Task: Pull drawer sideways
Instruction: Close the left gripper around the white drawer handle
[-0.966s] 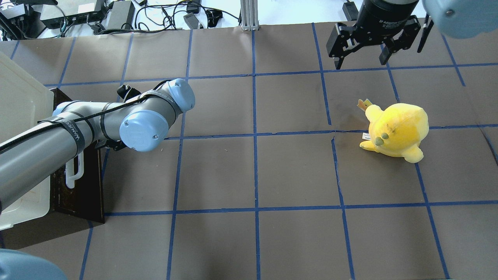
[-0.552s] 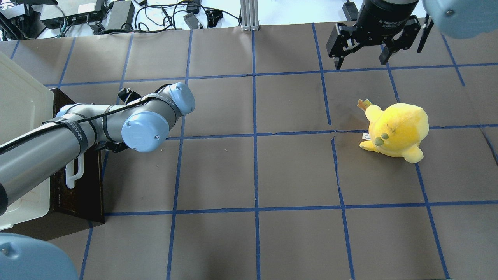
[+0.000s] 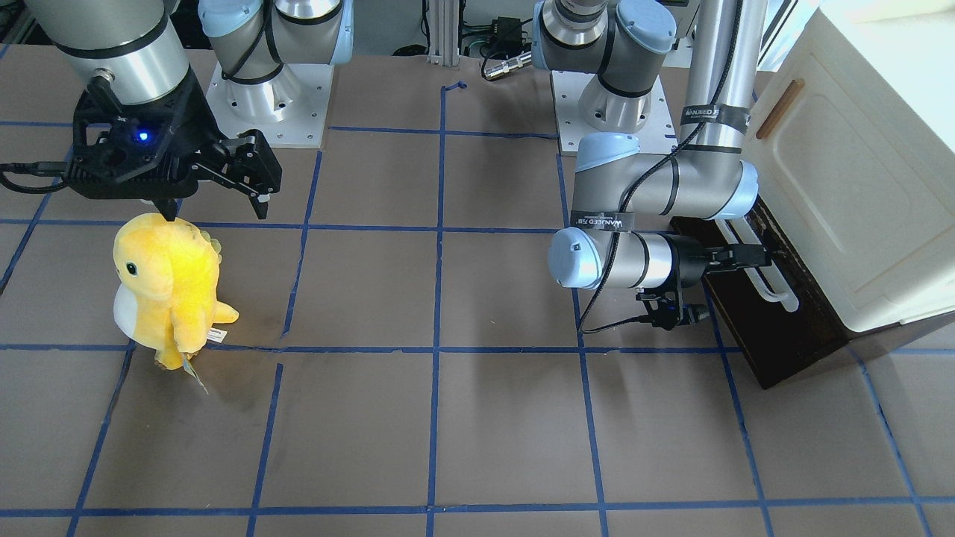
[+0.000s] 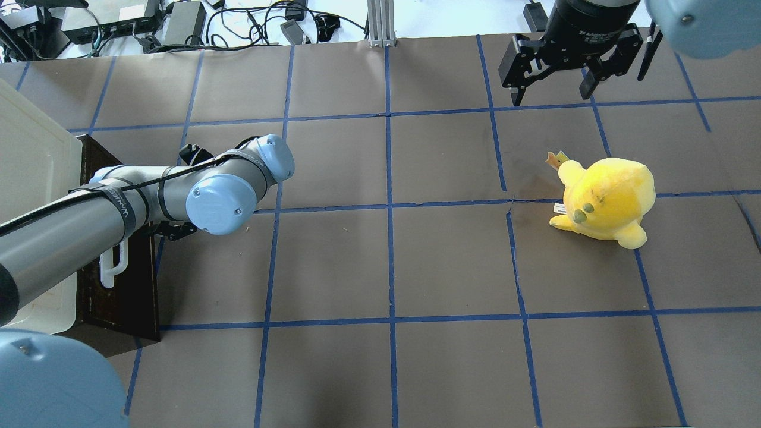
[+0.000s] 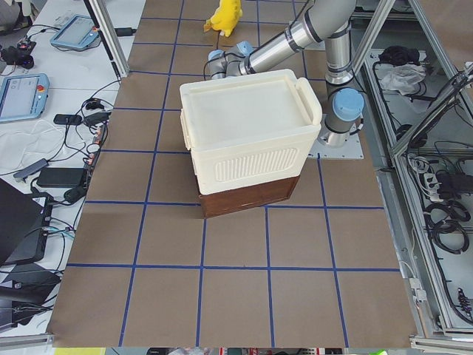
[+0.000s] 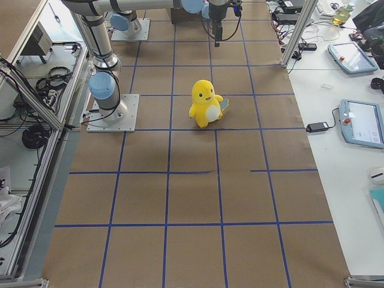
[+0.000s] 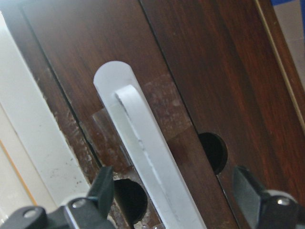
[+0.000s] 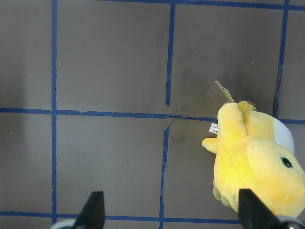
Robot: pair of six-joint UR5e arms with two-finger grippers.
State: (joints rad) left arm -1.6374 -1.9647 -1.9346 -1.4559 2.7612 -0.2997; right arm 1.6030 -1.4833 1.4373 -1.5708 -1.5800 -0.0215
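Observation:
The drawer [image 3: 783,328] has a dark brown front and sits low under the cream cabinet [image 3: 858,186]. Its long white bar handle [image 3: 770,282] runs along the front and also shows in the overhead view [image 4: 113,267]. My left gripper [image 3: 753,257] is open at the handle. In the left wrist view the handle [image 7: 147,162] passes between the two fingertips [image 7: 102,186], which do not touch it. The drawer's sides and floor are hidden. My right gripper [image 4: 553,89] is open and empty, high over the far right of the table.
A yellow plush toy [image 4: 606,199] stands on the table's right half, below my right gripper [image 3: 216,209]. The cabinet door carries a small brown handle [image 3: 780,108]. The table is brown paper with a blue tape grid. Cables and power supplies [image 4: 178,24] lie beyond the far edge.
My left arm's wrist has shifted slightly nearer to the drawer front. The right arm and the plush toy have not moved.

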